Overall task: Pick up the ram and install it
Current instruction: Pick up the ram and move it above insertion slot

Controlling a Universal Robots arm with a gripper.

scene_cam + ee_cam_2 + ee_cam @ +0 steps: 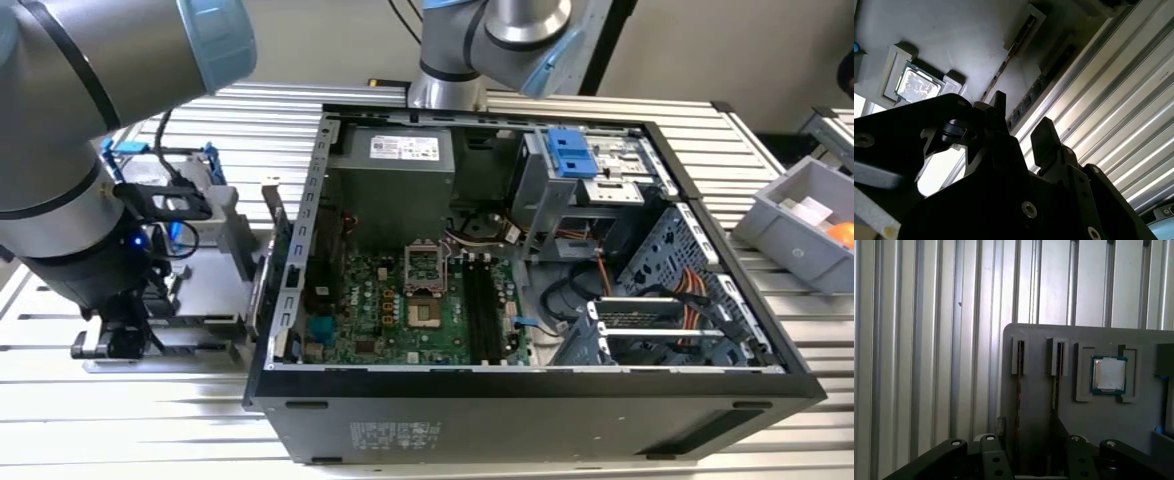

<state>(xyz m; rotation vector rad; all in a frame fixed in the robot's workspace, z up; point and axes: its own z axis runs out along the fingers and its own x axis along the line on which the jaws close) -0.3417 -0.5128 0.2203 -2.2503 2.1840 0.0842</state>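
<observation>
Between our parted fingers [1046, 135], the ram [1041, 82] stands on edge in a slot of the gray holder [1039, 340]. Our gripper [1021, 117] is open, lined up over it. We judge a good grasp needs fingers centred and square to the ram, clear of the second stick [1055, 385] alongside.

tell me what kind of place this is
Probably a robotics lab bench for computer assembly: an open computer case on a slotted metal table, a robot arm beside it, and a grey fixture holding the ram and a square chip.
</observation>
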